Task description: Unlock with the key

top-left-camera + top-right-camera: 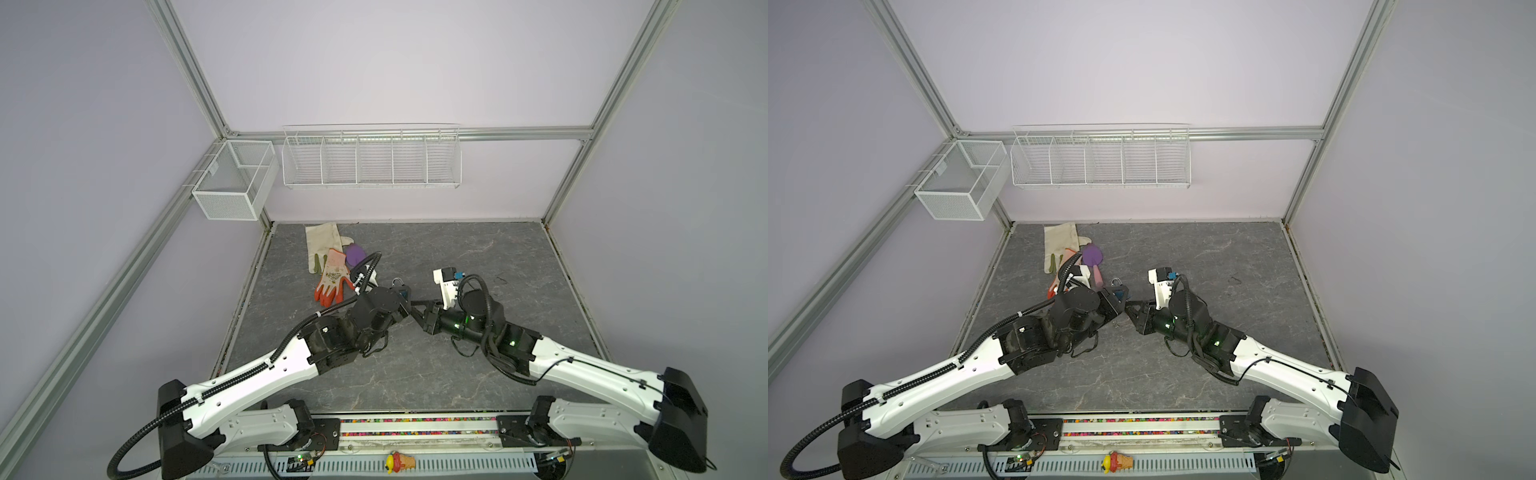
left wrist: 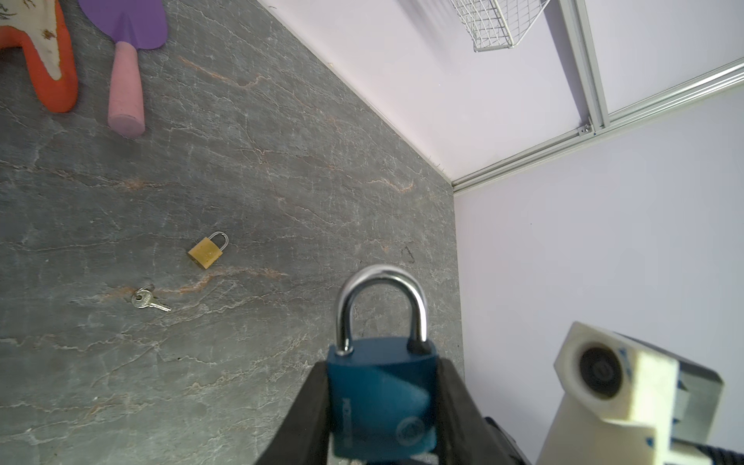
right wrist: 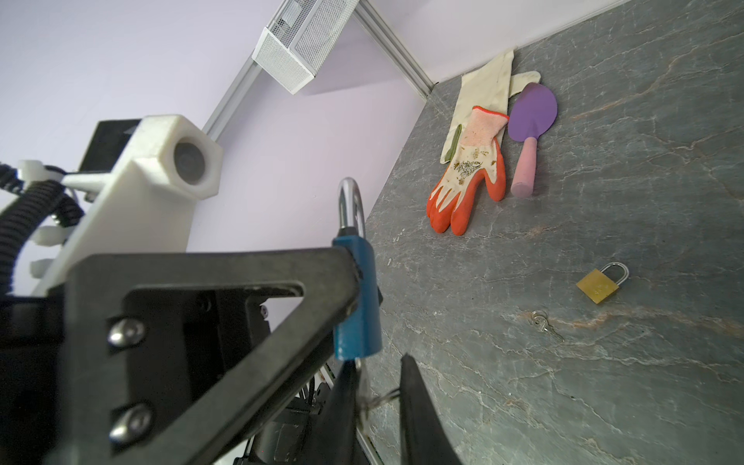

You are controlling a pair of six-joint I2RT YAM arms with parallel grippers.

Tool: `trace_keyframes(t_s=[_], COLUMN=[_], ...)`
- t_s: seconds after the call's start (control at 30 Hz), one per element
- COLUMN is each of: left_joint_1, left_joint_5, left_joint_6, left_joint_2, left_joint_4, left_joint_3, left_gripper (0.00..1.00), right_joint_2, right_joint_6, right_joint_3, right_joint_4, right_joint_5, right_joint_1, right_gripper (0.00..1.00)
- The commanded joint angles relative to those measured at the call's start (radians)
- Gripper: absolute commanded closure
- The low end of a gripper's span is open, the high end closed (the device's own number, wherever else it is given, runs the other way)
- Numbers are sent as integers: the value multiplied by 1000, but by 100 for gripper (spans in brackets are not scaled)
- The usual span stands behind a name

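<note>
Padlock (image 2: 380, 396) in left hand (image 2: 382, 368), shackle (image 2: 382, 273) pointing outward.

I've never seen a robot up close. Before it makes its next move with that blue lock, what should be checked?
1. Blue padlock clamped in the left gripper: ok.
2. Shackle seated, lock not yet open: ok.
3. Key pushed fully into the padlock's underside: cannot tell.
4. Right gripper gripping that key: cannot tell; key and ring sit between its jaws.
5. Brass padlock and spare key lie apart from both grippers: ok.
</note>
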Motion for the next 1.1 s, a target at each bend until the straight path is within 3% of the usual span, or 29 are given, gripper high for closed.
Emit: trace_keyframes(t_s=[0.0, 0.1, 0.3, 0.53, 1.07], left_joint_1=[-1, 0, -1, 0, -1], left_joint_5=[-12, -25, -34, -35, -33], left_joint_6=[-11, -2, 6, 6, -3], left_joint_2=[-13, -4, 11, 23, 24], left_joint_4=[28, 21, 13, 16, 23], left_joint_3=[-3, 7, 21, 26, 40], left_gripper=[100, 100, 100, 100, 100], right_joint_2=[-28, -40, -52, -40, 4], right_joint_6=[-3, -10, -23, -47, -14], right_joint_3=[25, 32, 77, 146, 163], right_joint_4=[-2, -40, -173, -268, -318], right_joint_5=[-12, 4, 80, 129, 145], right_joint_1=[7, 12, 33, 40, 41], right_gripper=[72, 63, 61, 71, 79])
